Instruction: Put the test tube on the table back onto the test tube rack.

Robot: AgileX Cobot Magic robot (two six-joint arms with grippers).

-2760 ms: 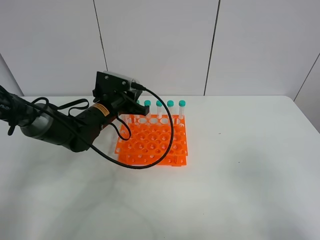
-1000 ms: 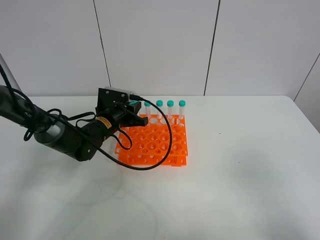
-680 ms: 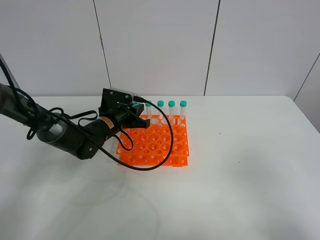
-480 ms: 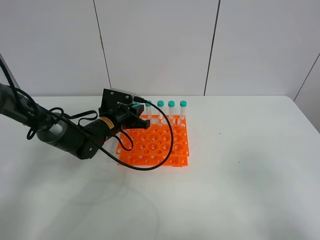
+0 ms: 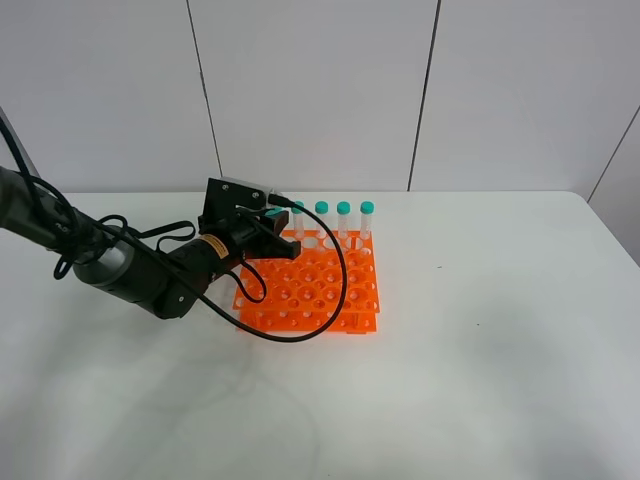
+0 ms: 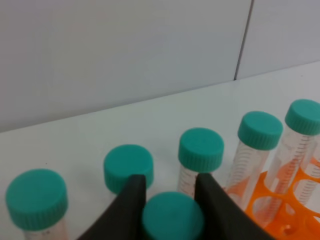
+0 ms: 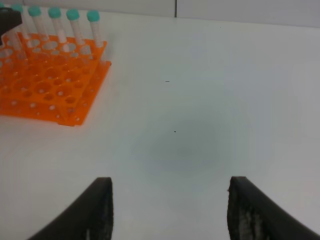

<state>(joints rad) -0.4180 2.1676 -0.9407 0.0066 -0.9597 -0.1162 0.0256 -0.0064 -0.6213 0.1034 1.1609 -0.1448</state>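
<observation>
Bright, even light; soft faint shadows; blurred close wrist views.

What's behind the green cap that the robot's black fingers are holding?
Behind the held cap between the left gripper fingers stand more teal-capped tubes in a row, then white table and wall. The held tube's body below the cap is hidden.

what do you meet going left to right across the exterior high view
left arm → left pincer at the rack's back left corner → orange rack with capped tubes along its back row → bare table
</observation>
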